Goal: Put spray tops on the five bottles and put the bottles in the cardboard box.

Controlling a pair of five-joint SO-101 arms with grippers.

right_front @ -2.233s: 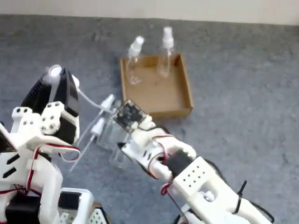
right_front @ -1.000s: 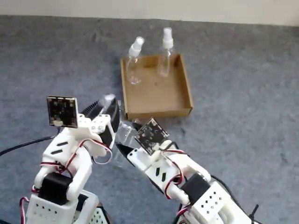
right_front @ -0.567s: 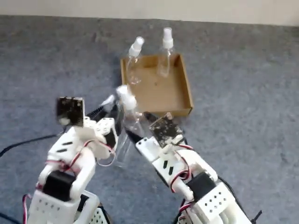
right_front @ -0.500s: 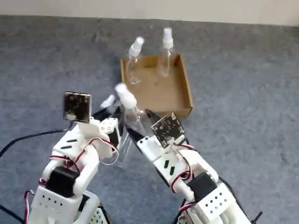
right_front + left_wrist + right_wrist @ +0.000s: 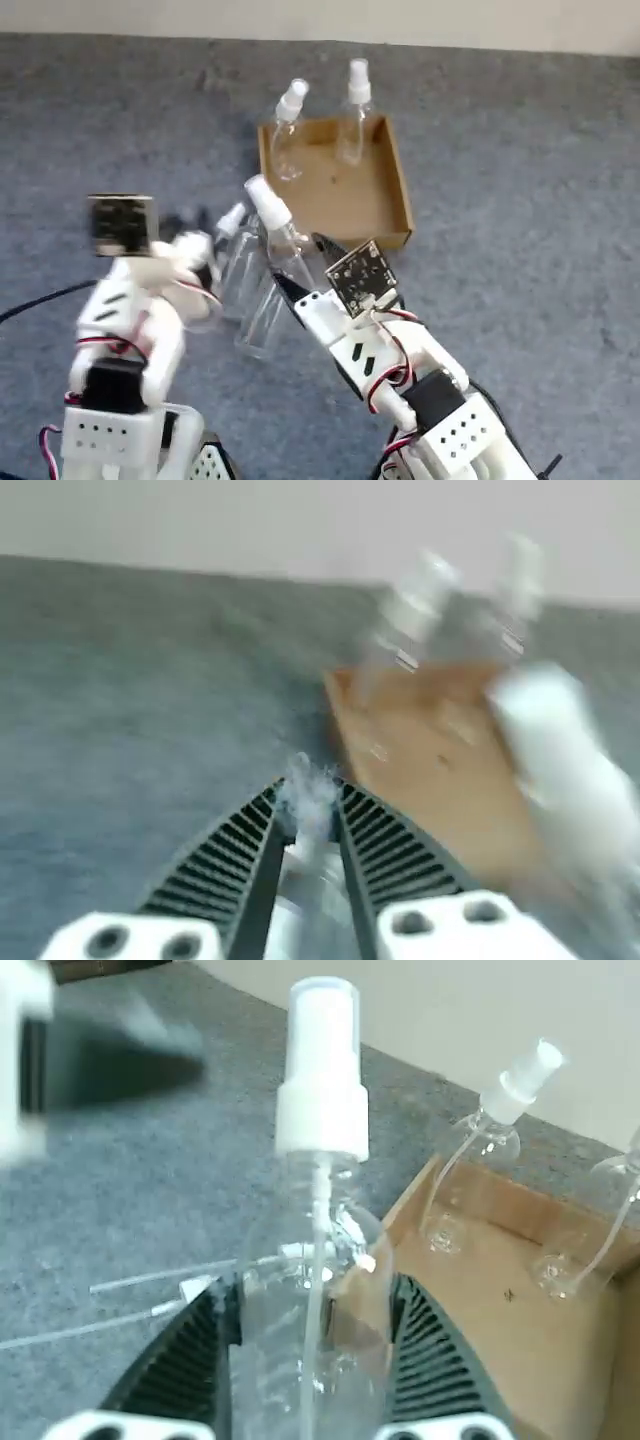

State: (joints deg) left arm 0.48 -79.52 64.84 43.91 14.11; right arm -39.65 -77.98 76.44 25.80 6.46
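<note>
The left pincer [image 5: 307,792] has drawn back to the high view's left, grip impossible to tell; the bottle [image 5: 277,245], top [image 5: 262,196] now on, sits pinched in the right pincer [image 5: 312,1305] mid-frame by the box's [image 5: 402,190] lower-left corner, ready for boxing

The right end effector [image 5: 312,1300] is held with jaws clamped on a bottle [image 5: 300,1250]; the left end effector [image 5: 307,792] is pointed forward alongside.

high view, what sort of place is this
Probably a robot test bench: two white arms on a grey felt-like table cover, a cardboard box holding two spray bottles, a bare pale wall behind.
</note>
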